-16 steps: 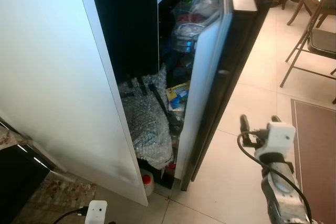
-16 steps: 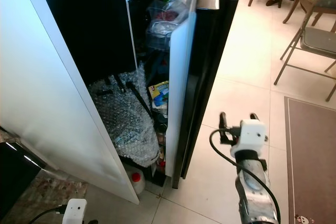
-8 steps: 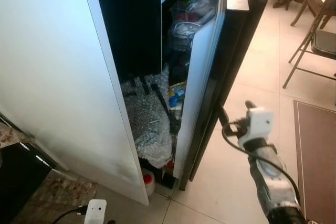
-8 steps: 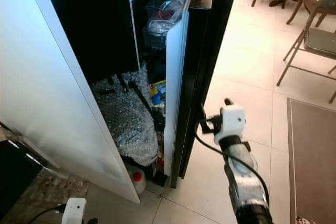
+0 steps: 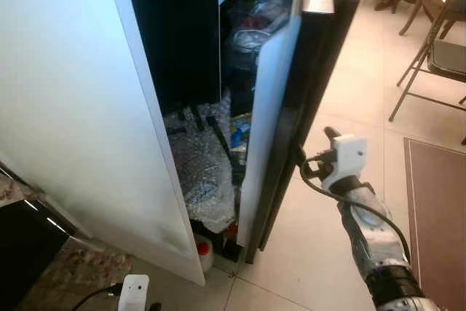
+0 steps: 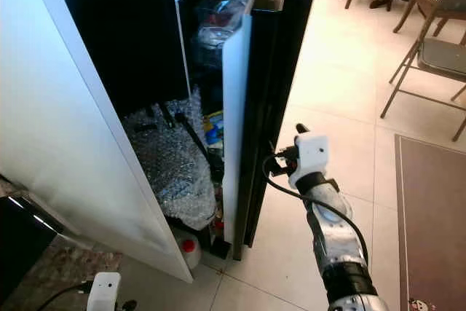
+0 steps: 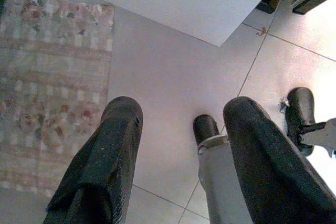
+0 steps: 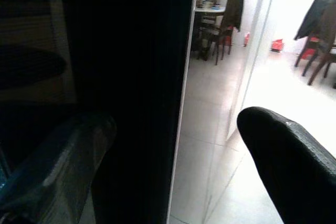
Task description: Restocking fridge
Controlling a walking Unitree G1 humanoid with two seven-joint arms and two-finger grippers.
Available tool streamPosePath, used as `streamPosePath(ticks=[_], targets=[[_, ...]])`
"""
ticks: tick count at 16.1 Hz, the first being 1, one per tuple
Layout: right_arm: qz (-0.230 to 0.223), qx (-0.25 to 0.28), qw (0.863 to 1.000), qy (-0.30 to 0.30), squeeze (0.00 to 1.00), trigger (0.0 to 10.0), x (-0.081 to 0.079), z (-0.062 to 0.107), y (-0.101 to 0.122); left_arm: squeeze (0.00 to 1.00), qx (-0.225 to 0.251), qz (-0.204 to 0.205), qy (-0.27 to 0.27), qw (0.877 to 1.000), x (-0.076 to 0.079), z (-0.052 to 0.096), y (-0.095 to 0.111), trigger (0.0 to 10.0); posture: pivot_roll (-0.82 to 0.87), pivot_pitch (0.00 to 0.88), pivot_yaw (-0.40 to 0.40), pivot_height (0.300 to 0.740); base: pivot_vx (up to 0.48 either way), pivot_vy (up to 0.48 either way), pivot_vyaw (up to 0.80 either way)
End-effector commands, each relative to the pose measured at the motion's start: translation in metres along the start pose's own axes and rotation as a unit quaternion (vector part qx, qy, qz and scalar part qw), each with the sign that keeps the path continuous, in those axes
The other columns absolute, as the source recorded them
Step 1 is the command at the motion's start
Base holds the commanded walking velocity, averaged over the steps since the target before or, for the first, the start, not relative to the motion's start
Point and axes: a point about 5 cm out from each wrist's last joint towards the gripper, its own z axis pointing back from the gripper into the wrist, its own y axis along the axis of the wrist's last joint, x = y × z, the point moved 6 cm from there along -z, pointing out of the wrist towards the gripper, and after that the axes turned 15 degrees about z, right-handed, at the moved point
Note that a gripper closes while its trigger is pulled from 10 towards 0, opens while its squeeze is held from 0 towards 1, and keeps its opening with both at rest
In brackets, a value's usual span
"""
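left eye view showed the right gripper (image 5: 314, 156) raised against the dark outer face of the fridge door (image 5: 309, 85), its black fingers spread wide and holding nothing; from the right wrist view one finger (image 8: 286, 161) stood clear of the door's edge while the other lay dim against the black panel. the fridge (image 5: 240, 71) stood ahead and to the left, its door partly ajar, with bagged food on the far shelves and bubble wrap (image 5: 204, 172) heaped on the near, lower part beside a red-capped bottle (image 5: 204, 250) on the floor. a tall white panel (image 5: 80, 107) stood on the left. the left gripper (image 7: 181, 145) hung idle over the tiled floor, fingers apart. folding chairs (image 5: 429, 49) stood far right. the step in hand looked like working the door, though whether to open or shut it could not be told. the next move likely called for steady contact on the door's edge, so the fingers would not slip off the glossy face.
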Motion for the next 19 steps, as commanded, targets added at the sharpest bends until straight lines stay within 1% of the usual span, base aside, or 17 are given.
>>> streamPosePath(ticks=[1, 2, 3, 4, 7, 9, 13, 15, 17, 18, 19], targets=[[-0.004, 0.014, 1.000, 0.025, 0.00, 10.0, -0.009, -0.007, 0.009, 0.00, -0.002, -0.005, 0.003, 1.000, 0.000, 0.000, -0.002, 10.0, -0.18, 0.070, 0.010, 0.740, 0.000, 0.000, 0.00], [-0.004, 0.022, 0.999, 0.037, 0.00, 10.0, -0.014, -0.009, 0.013, 0.00, -0.001, -0.005, 0.003, 1.000, 0.000, 0.000, -0.002, 10.0, -0.18, 0.070, 0.011, 0.740, 0.000, 0.000, 0.00], [-0.009, 0.037, 0.997, 0.064, 0.00, 10.0, -0.025, -0.014, 0.021, 0.00, 0.000, -0.006, 0.003, 1.000, 0.001, 0.000, -0.001, 10.0, -0.18, 0.069, 0.011, 0.740, 0.000, 0.000, 0.00], [-0.008, 0.042, 0.996, 0.078, 0.00, 10.0, -0.031, -0.016, 0.024, 0.00, 0.001, -0.005, 0.003, 1.000, 0.001, 0.000, 0.000, 10.0, -0.17, 0.070, 0.010, 0.740, 0.000, 0.000, 0.00], [-0.015, 0.061, 0.992, 0.108, 0.00, 10.0, -0.043, -0.020, 0.035, 0.00, 0.004, -0.004, 0.005, 1.000, 0.000, 0.000, 0.002, 10.0, -0.17, 0.068, 0.008, 0.740, 0.000, 0.000, 0.00], [-0.018, 0.077, 0.987, 0.142, 0.00, 10.0, -0.055, -0.022, 0.044, 0.00, 0.003, -0.004, 0.006, 1.000, 0.000, 0.000, 0.001, 10.0, -0.17, 0.067, 0.007, 0.740, 0.000, 0.000, 0.00], [-0.020, 0.090, 0.981, 0.170, 0.00, 10.0, -0.062, -0.027, 0.053, 0.00, 0.004, -0.003, 0.005, 1.000, 0.002, 0.000, 0.002, 10.0, -0.17, 0.066, 0.007, 0.740, 0.000, 0.000, 0.00], [-0.025, 0.102, 0.977, 0.187, 0.00, 10.0, -0.068, -0.032, 0.062, 0.00, 0.005, -0.003, 0.005, 1.000, 0.003, -0.001, 0.002, 10.0, -0.17, 0.065, 0.007, 0.740, 0.000, 0.000, 0.00], [-0.038, 0.116, 0.971, 0.206, 0.00, 10.0, -0.076, -0.035, 0.071, 0.00, 0.006, -0.003, 0.004, 1.000, 0.003, -0.001, 0.003, 10.0, -0.17, 0.063, 0.007, 0.740, 0.000, 0.000, 0.00], [-0.042, 0.125, 0.966, 0.223, 0.00, 10.0, -0.085, -0.036, 0.077, 0.00, 0.007, -0.003, 0.004, 1.000, 0.003, -0.001, 0.003, 10.0, -0.17, 0.062, 0.006, 0.740, 0.000, 0.000, 0.00], [-0.040, 0.129, 0.963, 0.234, 0.00, 10.0, -0.090, -0.035, 0.080, 0.00, 0.007, -0.003, 0.004, 1.000, 0.004, -0.001, 0.003, 10.0, -0.17, 0.061, 0.005, 0.740, 0.000, 0.000, 0.00]])
